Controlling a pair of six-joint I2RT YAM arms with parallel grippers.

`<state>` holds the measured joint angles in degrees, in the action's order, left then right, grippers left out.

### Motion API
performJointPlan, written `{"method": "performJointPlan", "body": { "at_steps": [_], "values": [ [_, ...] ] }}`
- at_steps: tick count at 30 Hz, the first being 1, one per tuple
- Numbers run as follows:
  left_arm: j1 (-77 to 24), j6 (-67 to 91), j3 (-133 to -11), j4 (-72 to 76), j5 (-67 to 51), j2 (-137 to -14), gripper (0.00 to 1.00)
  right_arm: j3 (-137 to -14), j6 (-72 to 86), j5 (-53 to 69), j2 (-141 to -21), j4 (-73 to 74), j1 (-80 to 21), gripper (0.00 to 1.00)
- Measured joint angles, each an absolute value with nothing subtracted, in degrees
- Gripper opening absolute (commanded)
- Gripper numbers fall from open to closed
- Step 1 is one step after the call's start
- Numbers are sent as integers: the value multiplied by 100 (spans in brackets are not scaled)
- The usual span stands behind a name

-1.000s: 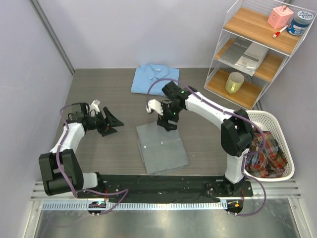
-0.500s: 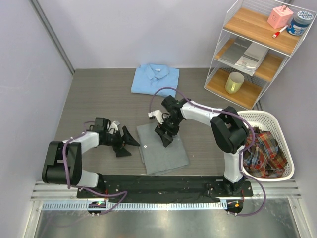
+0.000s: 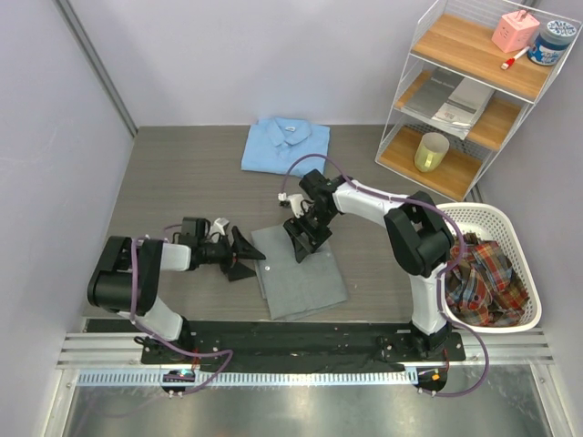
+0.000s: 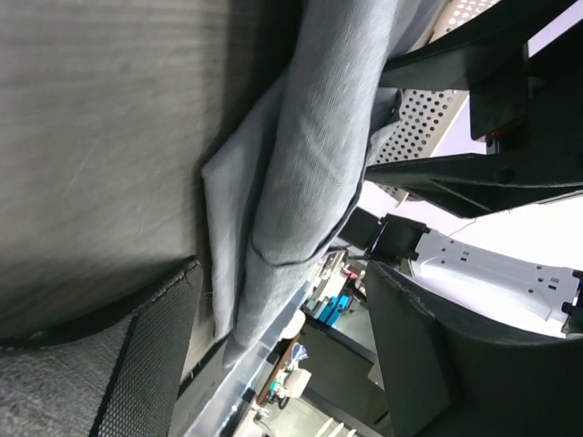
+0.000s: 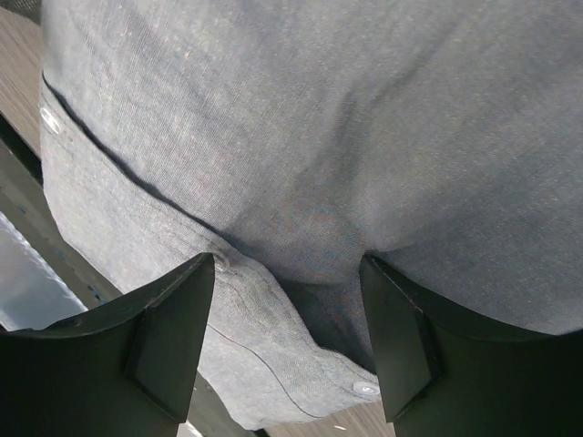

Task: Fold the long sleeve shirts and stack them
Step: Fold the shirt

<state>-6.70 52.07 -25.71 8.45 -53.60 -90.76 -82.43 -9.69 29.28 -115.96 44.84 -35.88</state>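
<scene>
**Both claws open at the edge of the folded grey shirt**

The grey shirt (image 3: 301, 278) lies folded into a rough rectangle in the middle of the table (image 3: 182, 182), just ahead of the arm bases. The light blue shirt (image 3: 285, 146) sits folded, collar up, at 12 o'clock from it and well apart, near the far wall.

The left gripper (image 3: 251, 261) lies low at the grey shirt's 9 o'clock edge. Its jaws are spread and nothing is clamped. Its wrist view shows the layered hem right in front of them.

The right gripper (image 3: 307, 246) stands over the 12 o'clock edge. Its fingers (image 5: 173, 337) are wide apart and set down on the cloth, with a slight ridge of fabric between them, not pinched.

The grey shirt looks light, limp and thin, with little stiffness. It will likely sag and unfold if lifted from one point, and a grip on the top ply alone could peel the layers apart. The surer hold is probably at two edges at once, each claw biting through every layer of the fold. The buttons near the hem are hard spots best kept out of the pinch.
</scene>
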Motion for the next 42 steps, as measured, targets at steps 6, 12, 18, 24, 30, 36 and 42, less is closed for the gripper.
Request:
{"method": "performJointPlan", "body": {
  "at_steps": [6,12,18,24,30,36,42],
  "values": [
    [-727,5275,-2526,1264,-5330,-9255,62,-8265,-624,2853,-11631,4451,-3566,66],
    [-832,5266,-2449,1542,-5212,-9317,43,-8064,-301,2746,-11548,4224,-3544,63],
    [-945,5013,-3229,1273,-4991,-10005,23,-7653,-32,2714,-11251,3815,-3498,69],
    [-930,4434,-4353,823,-4711,-10484,50,-7424,-480,2753,-10980,3830,-3430,73],
    [-897,4213,-4456,805,-5024,-10486,60,-7419,-1120,2722,-10836,4005,-3389,72],
    [-880,3970,-4449,738,-5505,-10626,59,-7450,-1385,2735,-10962,3990,-3389,70],
    [-952,3826,-4456,622,-5913,-10853,49,-7638,-1402,2753,-11135,4117,-3389,70]
  ]
}}
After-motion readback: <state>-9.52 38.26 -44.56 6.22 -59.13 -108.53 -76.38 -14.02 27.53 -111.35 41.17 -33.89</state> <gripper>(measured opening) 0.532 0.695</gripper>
